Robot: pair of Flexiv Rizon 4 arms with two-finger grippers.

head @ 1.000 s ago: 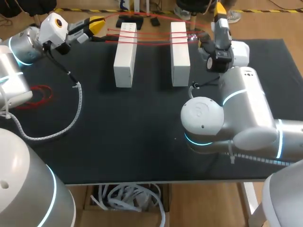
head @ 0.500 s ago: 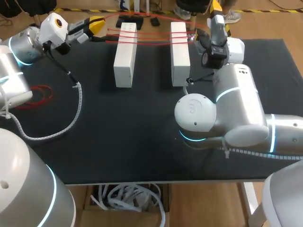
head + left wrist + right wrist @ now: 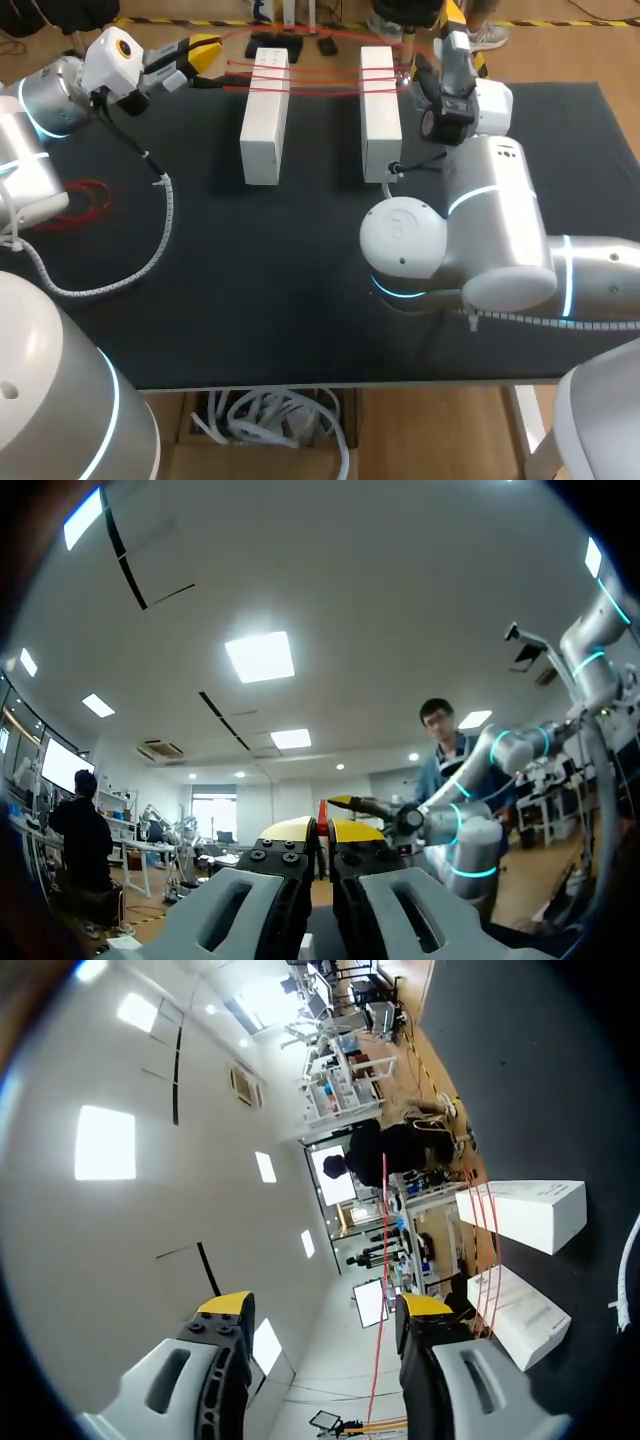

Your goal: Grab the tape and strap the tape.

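Red tape (image 3: 320,72) lies in strands across two white blocks (image 3: 265,115) at the counter's (image 3: 300,250) far edge, with a separate strand pinched by the left fingers (image 3: 203,46); the right fingers (image 3: 458,16) are spread around one strand, which could slip out

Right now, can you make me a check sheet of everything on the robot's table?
surface: black table, matte.
job's things: red tape lying in strands across left white box and right white box, which stand apart.
clutter: red coil beside the left arm.
grippers: left gripper shut on the tape; right gripper open, a strand between its fingers.
cables: white ribbed cable curling on the table.
surroundings: a person's feet beyond the table, a box of white cables under the near edge.
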